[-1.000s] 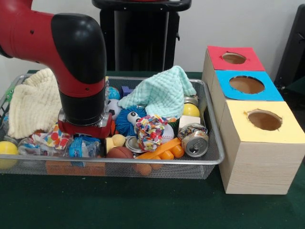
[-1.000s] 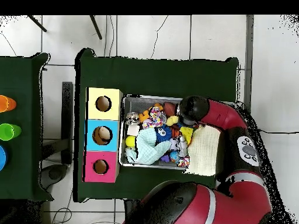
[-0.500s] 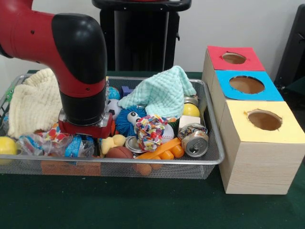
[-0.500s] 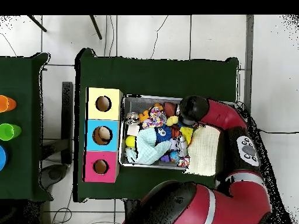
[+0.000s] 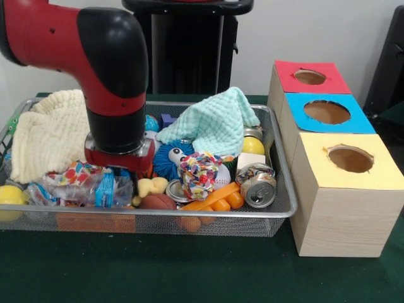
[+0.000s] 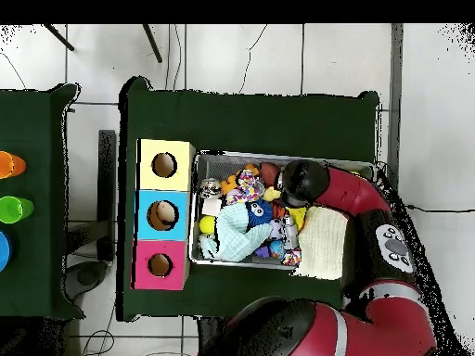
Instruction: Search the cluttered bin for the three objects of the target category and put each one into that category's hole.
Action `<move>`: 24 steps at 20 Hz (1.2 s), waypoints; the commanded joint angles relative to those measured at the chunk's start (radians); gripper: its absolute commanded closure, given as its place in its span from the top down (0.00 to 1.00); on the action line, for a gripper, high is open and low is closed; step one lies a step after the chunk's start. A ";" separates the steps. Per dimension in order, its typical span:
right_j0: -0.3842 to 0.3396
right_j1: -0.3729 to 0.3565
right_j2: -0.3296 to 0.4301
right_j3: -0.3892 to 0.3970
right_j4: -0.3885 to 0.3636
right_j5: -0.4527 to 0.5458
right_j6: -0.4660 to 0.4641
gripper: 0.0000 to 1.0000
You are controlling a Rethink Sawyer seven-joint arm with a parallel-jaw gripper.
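Observation:
A wire mesh bin [image 5: 282, 165] holds mixed clutter. My gripper [image 5: 118, 165] is down in its left half, under the red and black wrist, and its tip is hidden behind a crumpled clear plastic bottle with a blue label. The bottle lies right against the wrist's lower edge. From above, the arm's black elbow [image 6: 299, 181] covers the gripper. To the right stand three wooden boxes with holes: red [image 5: 309, 77], blue [image 5: 326, 112] and yellow [image 5: 350, 159]. In the overhead view they line the bin's left side [image 6: 162, 215].
The bin also holds a mint cloth [image 5: 211, 123], a cream cloth [image 5: 47, 132], a blue fuzzy toy [image 5: 169, 159], a patterned fabric ball [image 5: 199, 173], a crushed can [image 5: 257, 185], yellow balls [image 5: 252, 146], orange pieces [image 5: 218, 201] and a brown ball [image 5: 158, 202].
The arm has risen a little and shifted right. The clear bottle under it sits a little higher than before. The other things lie as they did.

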 commanded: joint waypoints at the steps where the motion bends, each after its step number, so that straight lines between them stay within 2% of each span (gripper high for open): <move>1: -0.002 -0.210 0.099 0.354 0.028 -0.047 0.105 0.00; 5: 0.036 -0.333 0.113 0.469 0.092 0.012 0.146 0.00; 8: 0.048 -0.355 0.122 0.516 0.117 -0.018 0.168 0.00; 13: 0.031 -0.317 0.137 0.587 0.120 -0.171 0.176 0.00; 19: 0.101 -0.376 0.125 0.652 0.173 -0.207 0.245 0.00; 22: 0.164 -0.402 0.090 0.668 0.183 -0.269 0.284 0.00; 24: 0.197 -0.410 0.074 0.674 0.205 -0.271 0.307 0.00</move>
